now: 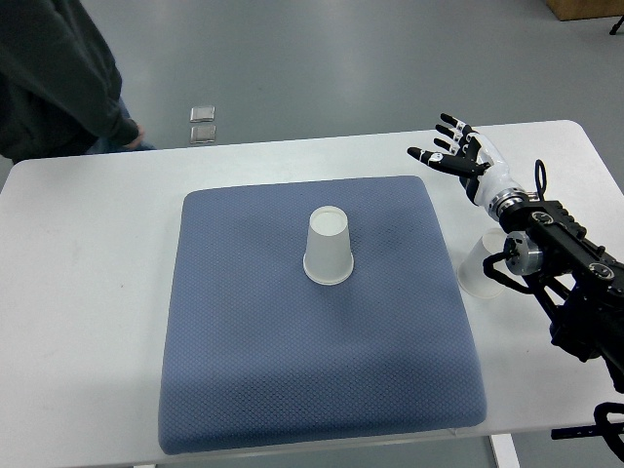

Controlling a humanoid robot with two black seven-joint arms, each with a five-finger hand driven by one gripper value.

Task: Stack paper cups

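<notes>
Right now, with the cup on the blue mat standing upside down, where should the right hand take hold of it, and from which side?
Grip the cup around its side wall, about halfway up, coming in from the right where the open right hand hovers. It stands upside down, closed base up and wide rim on the mat, so there is no rim to pinch, and the tapered wall is bare all round.

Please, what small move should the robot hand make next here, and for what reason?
Probably the right hand should draw back and lower toward the second cup on the bare table. Its fingers are spread and hold nothing, it hovers beyond that cup, and the forearm partly hides it. The other paper cup stands upside down on the blue mat, awaiting stacking.
</notes>
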